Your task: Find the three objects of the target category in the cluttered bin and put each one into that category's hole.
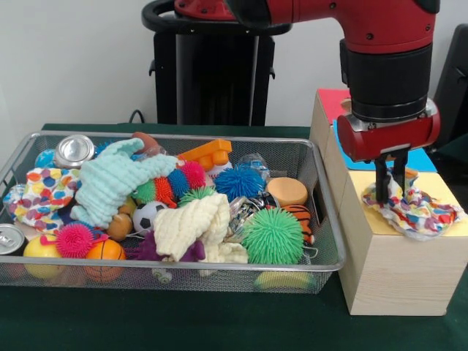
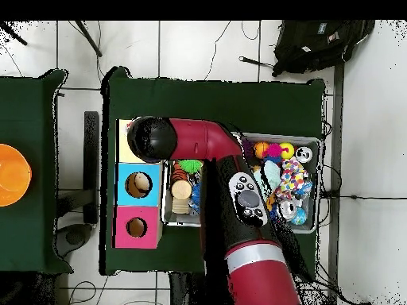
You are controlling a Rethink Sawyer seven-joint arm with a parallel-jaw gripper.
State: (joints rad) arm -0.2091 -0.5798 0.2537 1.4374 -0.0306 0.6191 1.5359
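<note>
My gripper (image 1: 390,191) stands over the yellow top (image 1: 447,191) of the pale wooden box at the right. It is shut on a polka-dot cloth (image 1: 418,210), which lies spread on that top and covers the hole. In the overhead view the arm hides the gripper, the cloth and the hole; only an edge of the yellow top (image 2: 122,148) shows. A second polka-dot cloth (image 1: 44,194) lies at the left end of the wire mesh bin (image 1: 146,268); it also shows in the overhead view (image 2: 294,179). I see no third one.
A mint-green cloth (image 1: 110,183) and a cream cloth (image 1: 194,227) lie in the bin among spiky balls, small balls and cans (image 1: 73,150). The blue-topped box (image 2: 127,184) and red-topped box (image 2: 127,228) stand beside the yellow one, holes open.
</note>
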